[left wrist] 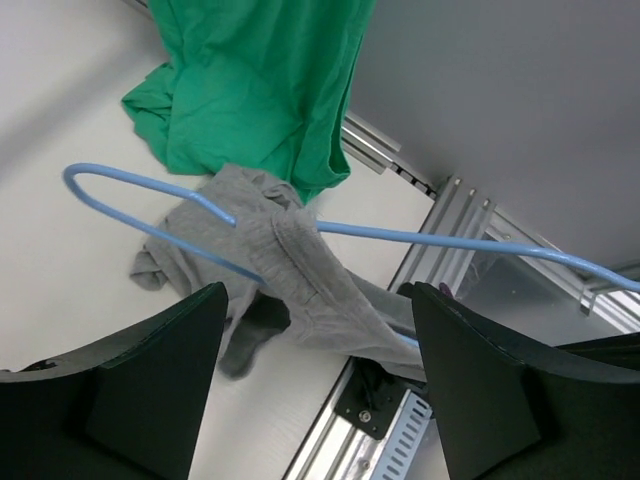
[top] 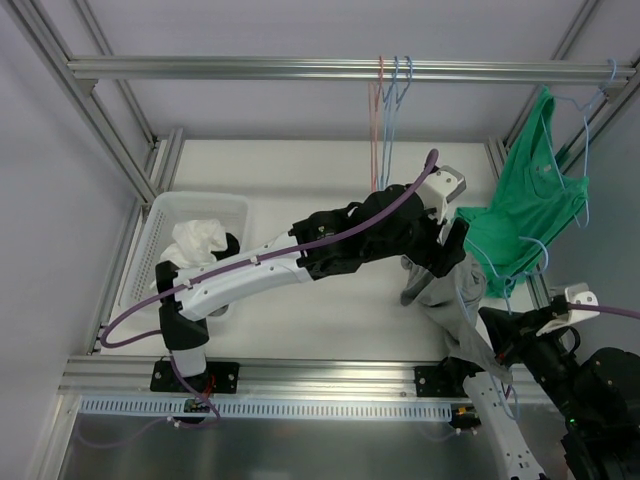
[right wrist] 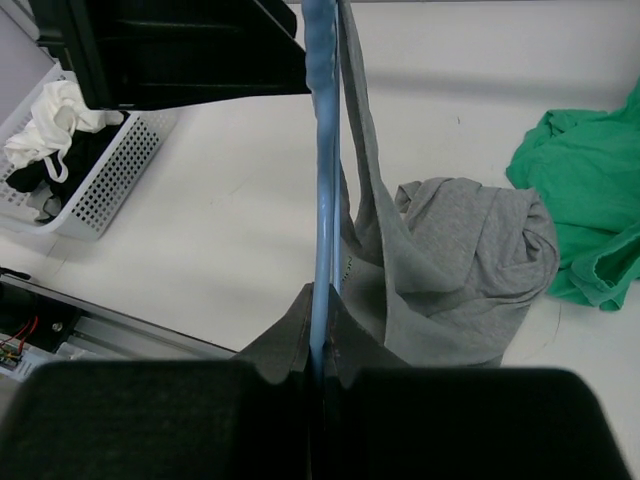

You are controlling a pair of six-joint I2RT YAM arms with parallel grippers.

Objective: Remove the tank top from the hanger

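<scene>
The grey tank top (top: pixel 438 290) hangs crumpled over a light blue wire hanger (left wrist: pixel 430 237), its lower part resting on the table. My right gripper (top: pixel 505 345) is shut on the hanger's wire (right wrist: pixel 322 150), fingertips pinched together (right wrist: pixel 318 292), with the grey fabric (right wrist: pixel 460 260) draped just to the right. My left gripper (top: pixel 452 250) is open, its fingers (left wrist: pixel 160 380) wide apart above the tank top (left wrist: pixel 300 270) and hanger, holding nothing. The left gripper also shows at the top of the right wrist view (right wrist: pixel 170 50).
A green garment (top: pixel 530 195) hangs on another blue hanger at the right and spills onto the table (right wrist: pixel 590 200). A white basket (top: pixel 165 215) with clothes stands at the left. Spare hangers (top: pixel 390 100) hang on the overhead rail. An aluminium frame edges the table.
</scene>
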